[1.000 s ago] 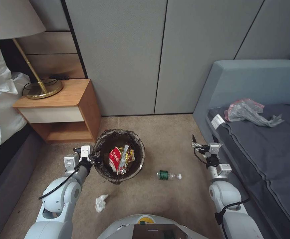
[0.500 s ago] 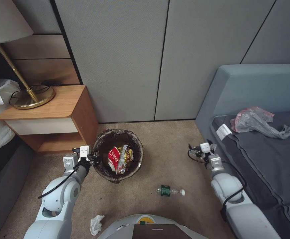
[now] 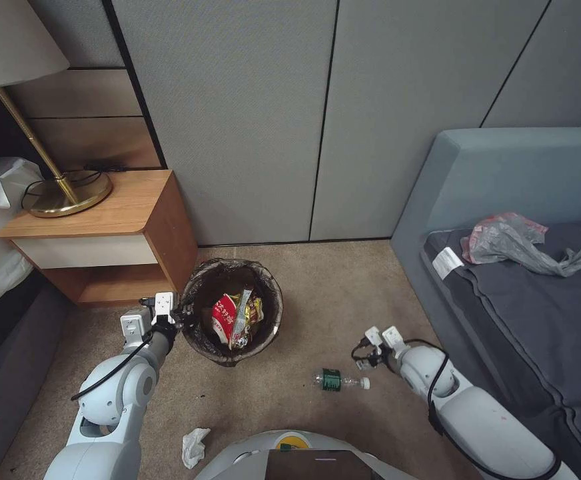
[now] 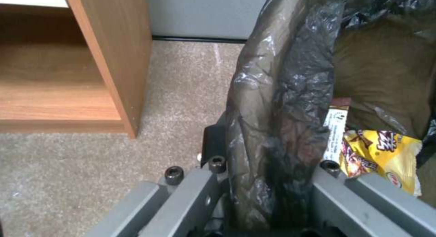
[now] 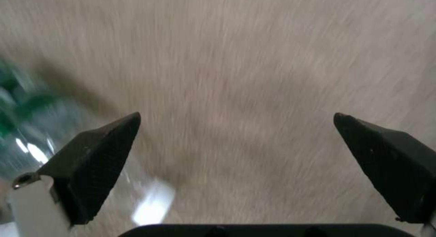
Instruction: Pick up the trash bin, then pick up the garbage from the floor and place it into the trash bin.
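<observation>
Bottle (image 3: 339,381) lies on carpet, cap toward right gripper (image 3: 365,356), whose jaws gape wide just beside it; left gripper (image 3: 185,319) clamps bin (image 3: 232,312) rim.

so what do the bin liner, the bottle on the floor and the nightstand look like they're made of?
Bin liner: thin dark plastic film, glossy and crinkled, clamped by the left gripper. Bottle: clear plastic by the look, green label, white cap, near the open right gripper. Nightstand: wood or wood-look laminate, matte, grain visible; which one is unclear.

Lined trash bin (image 3: 232,312) upright; bottle (image 3: 341,381), tissue (image 3: 194,447) on carpet.
</observation>
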